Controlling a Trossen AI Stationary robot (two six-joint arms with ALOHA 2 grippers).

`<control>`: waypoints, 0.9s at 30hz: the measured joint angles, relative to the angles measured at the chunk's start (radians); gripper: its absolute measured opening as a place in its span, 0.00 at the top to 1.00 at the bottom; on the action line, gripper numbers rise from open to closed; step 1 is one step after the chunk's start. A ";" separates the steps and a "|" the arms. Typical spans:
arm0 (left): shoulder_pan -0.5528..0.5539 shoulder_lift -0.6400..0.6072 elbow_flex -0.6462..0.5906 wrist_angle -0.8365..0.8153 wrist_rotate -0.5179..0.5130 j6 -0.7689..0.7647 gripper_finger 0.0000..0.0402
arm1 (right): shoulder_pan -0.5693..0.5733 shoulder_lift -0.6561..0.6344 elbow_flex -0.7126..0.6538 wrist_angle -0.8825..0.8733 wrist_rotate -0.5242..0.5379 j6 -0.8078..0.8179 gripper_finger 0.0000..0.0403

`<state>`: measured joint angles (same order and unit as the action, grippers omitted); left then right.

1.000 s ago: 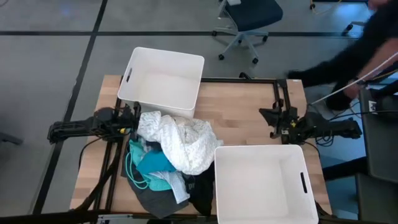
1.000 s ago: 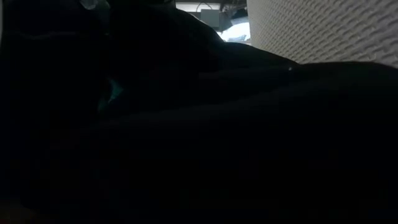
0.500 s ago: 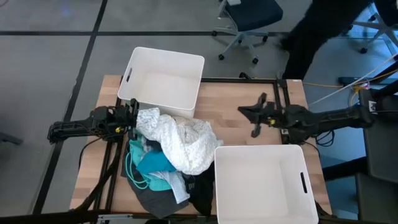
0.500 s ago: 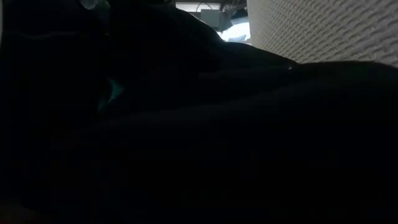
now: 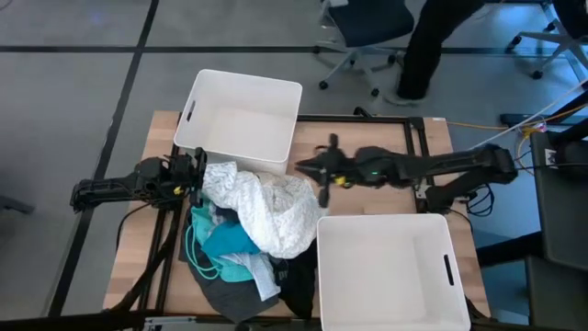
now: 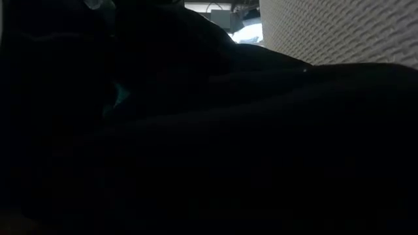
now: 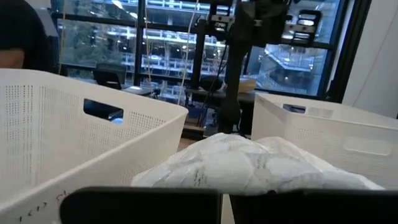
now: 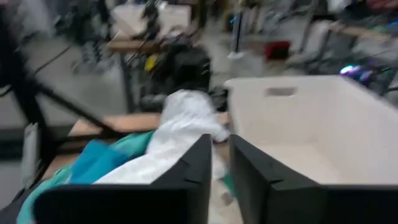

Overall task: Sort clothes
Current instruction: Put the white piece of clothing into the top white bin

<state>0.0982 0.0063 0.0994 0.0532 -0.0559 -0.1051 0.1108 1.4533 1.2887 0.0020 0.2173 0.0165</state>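
The clothes lie in a heap on the table's left half. A white lacy garment (image 5: pixel 266 210) is on top, over teal (image 5: pixel 228 244), dark grey (image 5: pixel 225 296) and black (image 5: pixel 299 283) pieces. My left gripper (image 5: pixel 200 175) is shut and level at the heap's left edge, and the white garment (image 7: pixel 249 165) lies just ahead of it. My right gripper (image 5: pixel 305 169) reaches in level from the right, just short of the white garment (image 8: pixel 186 118). A narrow gap shows between its fingers (image 8: pixel 221 162). The low view is dark behind cloth.
One white bin (image 5: pixel 248 77) stands at the far left, against the heap. A second white bin (image 5: pixel 386 219) stands at the near right, beside the heap; its perforated wall (image 6: pixel 339 32) shows in the low view. A person (image 5: pixel 432 37) and an office chair (image 5: pixel 363 23) are beyond the far edge.
My right gripper has swept level toward the table's left edge, from the right side to the heap's far right corner. The person beyond the table has walked leftward. The clothes have not moved.
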 joint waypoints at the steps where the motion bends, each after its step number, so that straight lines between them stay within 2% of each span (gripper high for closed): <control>1: 0.000 0.000 0.000 0.000 0.000 0.000 0.99 | 0.000 0.031 0.040 -0.038 -0.029 0.000 0.78; 5: 0.000 0.000 0.000 0.001 0.000 0.025 0.99 | 0.000 0.145 0.192 -0.228 -0.129 -0.008 0.60; 8: 0.000 0.000 0.000 0.003 0.000 0.034 0.99 | 0.001 0.217 0.280 -0.356 -0.133 -0.013 0.46; 13: 0.000 0.000 0.000 0.002 0.000 0.036 0.99 | 0.020 0.299 0.311 -0.441 -0.143 -0.021 0.29; 18: 0.000 0.000 0.000 0.003 0.000 0.039 0.99 | 0.029 0.364 0.312 -0.422 -0.191 -0.017 0.22; 27: 0.001 0.000 0.000 0.009 0.000 0.080 0.99 | 0.027 0.483 0.312 -0.358 -0.266 0.042 0.21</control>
<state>0.0990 0.0059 0.0994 0.0620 -0.0559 -0.0250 0.1383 1.9359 1.6005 -0.3564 -0.0484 0.0584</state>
